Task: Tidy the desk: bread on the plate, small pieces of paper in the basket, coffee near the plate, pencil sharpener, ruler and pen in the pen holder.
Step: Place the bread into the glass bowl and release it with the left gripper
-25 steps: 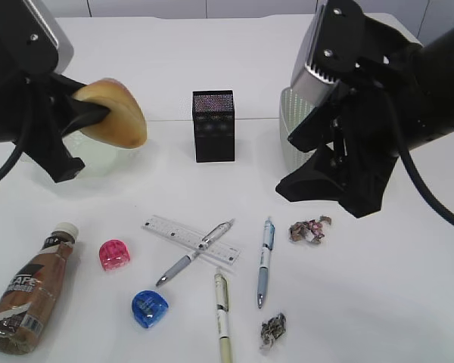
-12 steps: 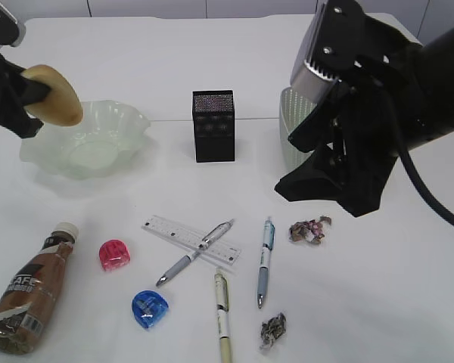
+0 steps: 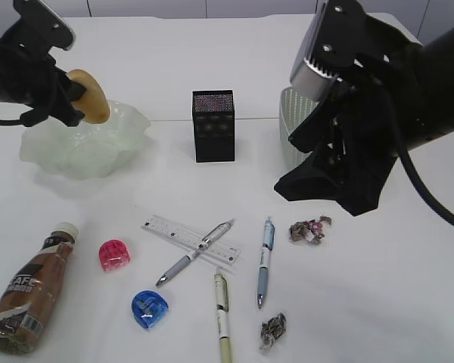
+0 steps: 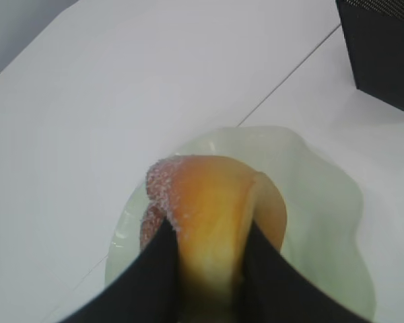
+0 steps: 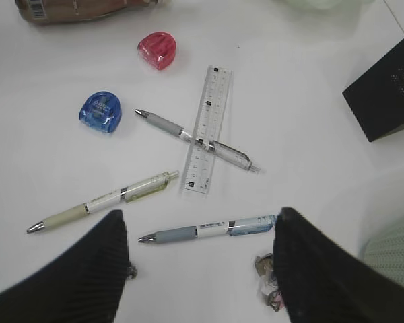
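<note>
Your left end effector [image 4: 209,269] gripped the golden-orange oblong bun [image 4: 212,208] over the pale green wavy-rimmed dish [image 4: 323,202]. You needed to lower it to the centre, then release gently. Your right end effector [image 5: 202,269] hung wide and empty.

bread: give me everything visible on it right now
The bread is a golden-orange oblong bun, glossy, with a pale sugary-looking crust along one edge. It hangs clamped between the two black fingers of the left gripper, above the pale green wavy-rimmed plate. The pictures do not show it touching the plate.

Pale wall panels [image 3: 174,7] behind w/ dark seams, even light.
</note>
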Controlling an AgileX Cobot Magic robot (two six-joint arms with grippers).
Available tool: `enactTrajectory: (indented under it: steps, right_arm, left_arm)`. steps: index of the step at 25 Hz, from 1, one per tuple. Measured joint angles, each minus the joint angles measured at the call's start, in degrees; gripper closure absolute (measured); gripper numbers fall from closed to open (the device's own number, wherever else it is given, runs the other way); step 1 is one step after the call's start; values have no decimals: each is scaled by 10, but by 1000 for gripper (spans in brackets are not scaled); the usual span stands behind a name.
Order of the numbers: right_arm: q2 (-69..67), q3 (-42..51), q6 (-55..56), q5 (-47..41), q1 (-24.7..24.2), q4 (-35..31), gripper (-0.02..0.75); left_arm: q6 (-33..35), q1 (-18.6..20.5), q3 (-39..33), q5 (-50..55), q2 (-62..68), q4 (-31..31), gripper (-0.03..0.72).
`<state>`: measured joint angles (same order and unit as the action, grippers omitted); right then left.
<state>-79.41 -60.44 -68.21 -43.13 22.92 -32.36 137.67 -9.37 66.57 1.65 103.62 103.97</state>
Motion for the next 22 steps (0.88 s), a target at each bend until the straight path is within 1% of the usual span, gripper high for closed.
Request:
enactTrajectory:
  steps: [7,16,18,20,22]
  right_arm:
    - [0,0,7,-5,0,0,241]
    - [0,0,7,-10,0,0,241]
    - [0,0,7,-10,0,0,241]
    - [0,0,7,-10,0,0,241]
    - [0,0,7,-10,0,0,241]
  left_arm:
    - [1,0,50,-8,79,0,552]
    - [1,6,53,-29,112,-5,548]
    - [1,6,53,-29,112,-5,527]
    - [1,6,53,-29,112,-5,484]
    - [1,6,53,-29,112,-5,423]
